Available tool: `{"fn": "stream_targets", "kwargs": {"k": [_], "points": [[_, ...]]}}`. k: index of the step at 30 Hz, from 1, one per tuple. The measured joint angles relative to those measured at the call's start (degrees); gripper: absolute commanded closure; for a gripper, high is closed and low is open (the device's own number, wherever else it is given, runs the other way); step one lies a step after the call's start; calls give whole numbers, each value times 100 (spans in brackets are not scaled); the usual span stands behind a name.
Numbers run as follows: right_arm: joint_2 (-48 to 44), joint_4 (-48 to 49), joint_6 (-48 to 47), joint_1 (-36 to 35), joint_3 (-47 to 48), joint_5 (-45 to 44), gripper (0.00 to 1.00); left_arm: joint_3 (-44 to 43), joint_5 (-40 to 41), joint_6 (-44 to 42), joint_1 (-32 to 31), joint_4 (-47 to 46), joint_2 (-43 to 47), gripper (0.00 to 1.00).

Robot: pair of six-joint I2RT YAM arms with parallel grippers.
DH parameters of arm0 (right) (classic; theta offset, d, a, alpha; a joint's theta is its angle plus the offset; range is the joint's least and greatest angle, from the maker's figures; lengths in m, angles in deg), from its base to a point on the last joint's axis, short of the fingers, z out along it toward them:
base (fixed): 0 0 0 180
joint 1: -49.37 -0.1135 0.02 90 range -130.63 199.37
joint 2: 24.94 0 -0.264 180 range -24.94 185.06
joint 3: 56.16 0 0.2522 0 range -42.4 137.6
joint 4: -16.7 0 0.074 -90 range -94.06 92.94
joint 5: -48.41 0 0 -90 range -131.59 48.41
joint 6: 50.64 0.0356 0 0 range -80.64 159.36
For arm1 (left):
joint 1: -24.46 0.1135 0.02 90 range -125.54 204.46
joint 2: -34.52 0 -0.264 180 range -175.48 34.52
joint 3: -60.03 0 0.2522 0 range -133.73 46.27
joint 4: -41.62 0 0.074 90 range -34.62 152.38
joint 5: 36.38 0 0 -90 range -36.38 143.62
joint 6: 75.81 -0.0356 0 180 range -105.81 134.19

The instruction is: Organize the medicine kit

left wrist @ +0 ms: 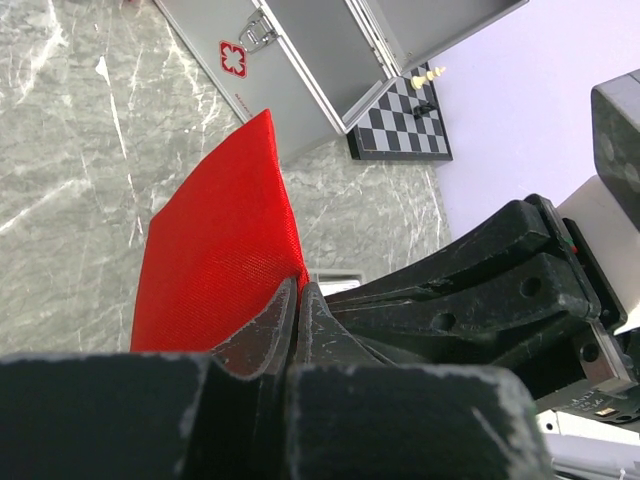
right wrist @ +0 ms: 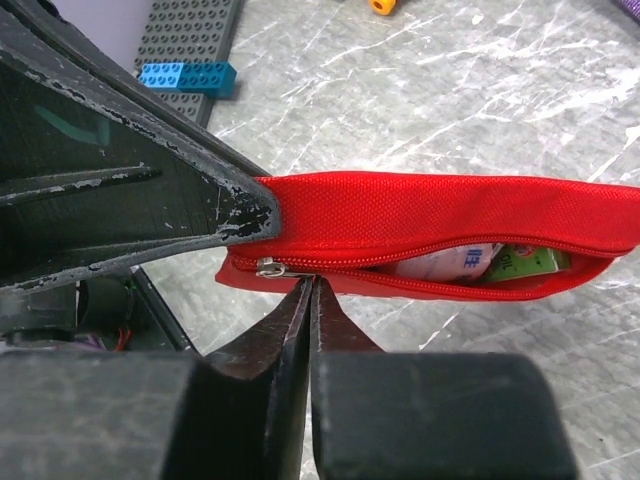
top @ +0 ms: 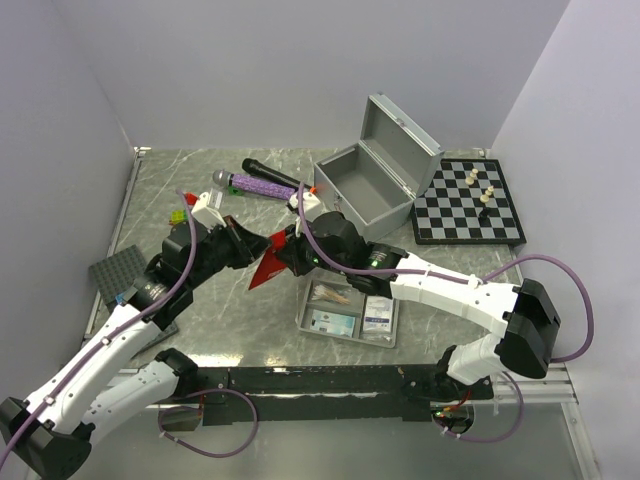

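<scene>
The left gripper (left wrist: 298, 300) has its jaws squeezed tight on one end of the red pouch (right wrist: 440, 215), and the red cloth goes right in between them. The pouch hangs between the two grippers, above the grey table (top: 220, 320). The right gripper (right wrist: 311, 292) has its jaws pressed together with no gap showing. Their tips sit at the bottom edge of the pouch, just beside the little silver zip slider (right wrist: 270, 267). I cannot tell if they are pinching the zip tab or only touching the cloth. From those tips the pouch stretches away to one side, and the zip there is partly open. Inside the gap you can see a pale packet (right wrist: 450, 263) and a green packet (right wrist: 527, 262). The other gripper's dark jaws meet the pouch right next to the slider. The grey tray (top: 302, 318), with small packets (top: 378, 315) in it, lies under the right arm, near both sets of jaws. The silver case (top: 365, 185) stands past the jaws with its lid up. The chessboard (top: 468, 205) lies beside the case, well apart from the jaws. A dark block plate (right wrist: 185, 30) with a blue brick (right wrist: 187, 75) on it lies behind the left jaws.
</scene>
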Motion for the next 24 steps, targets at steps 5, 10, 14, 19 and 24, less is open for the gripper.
{"fn": "stream_targets", "kwargs": {"k": [5, 10, 14, 19, 24], "points": [[0, 0, 4, 2, 0, 0, 100, 0, -4, 0, -4, 9, 4, 99], [-4, 31, 39, 13, -15, 109, 53, 0, -4, 0, -9, 61, 66, 99], [-83, 181, 46, 26, -205, 201, 50, -15, -4, 17, -9, 129, 72, 99], [-142, 289, 39, 31, -299, 240, 47, -164, -59, 101, -9, 160, 44, 99], [-146, 365, 17, 37, -297, 302, 40, -240, -118, 149, -24, 125, 24, 99]]}}
